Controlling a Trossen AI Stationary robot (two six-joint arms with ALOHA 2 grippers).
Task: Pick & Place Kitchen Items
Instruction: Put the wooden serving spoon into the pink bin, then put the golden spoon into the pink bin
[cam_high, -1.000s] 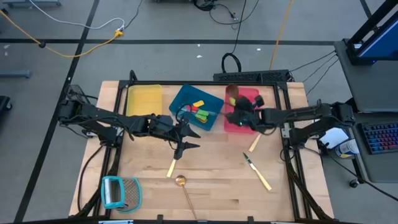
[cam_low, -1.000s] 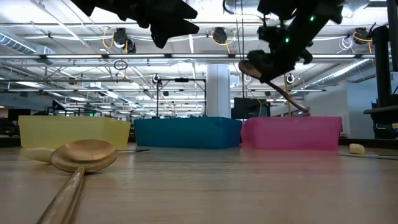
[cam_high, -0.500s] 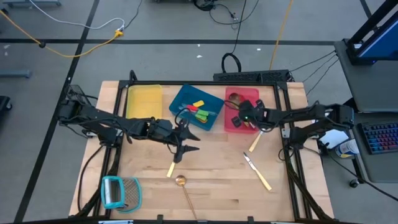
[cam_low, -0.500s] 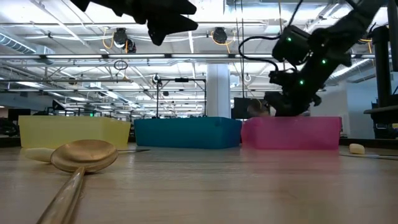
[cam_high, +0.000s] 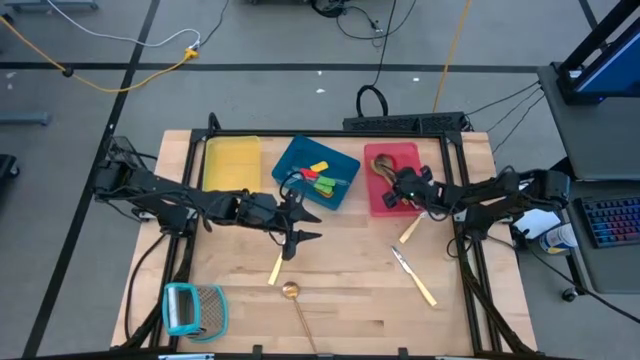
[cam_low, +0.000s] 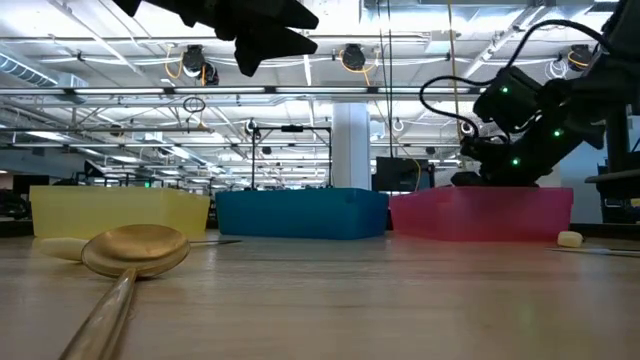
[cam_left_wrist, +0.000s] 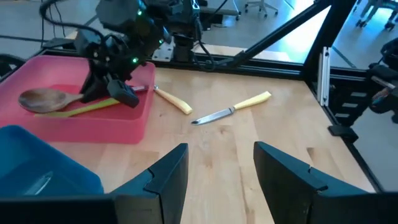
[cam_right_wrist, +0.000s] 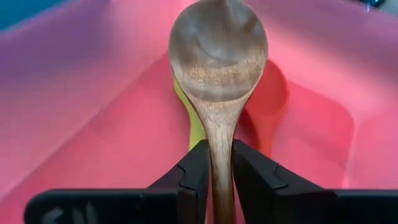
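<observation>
Bright even overhead light, soft shadows, nearest brass spoon (cam_low: 135, 250) blurred

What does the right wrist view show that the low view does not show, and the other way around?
Only the right wrist view shows the wooden spoon lying inside the red tray, over a green utensil, with its handle between the right gripper's fingers. Only the low view shows the brass spoon on the table and the yellow tray. Both views share the blue tray, the red tray and the right gripper at it.
</observation>
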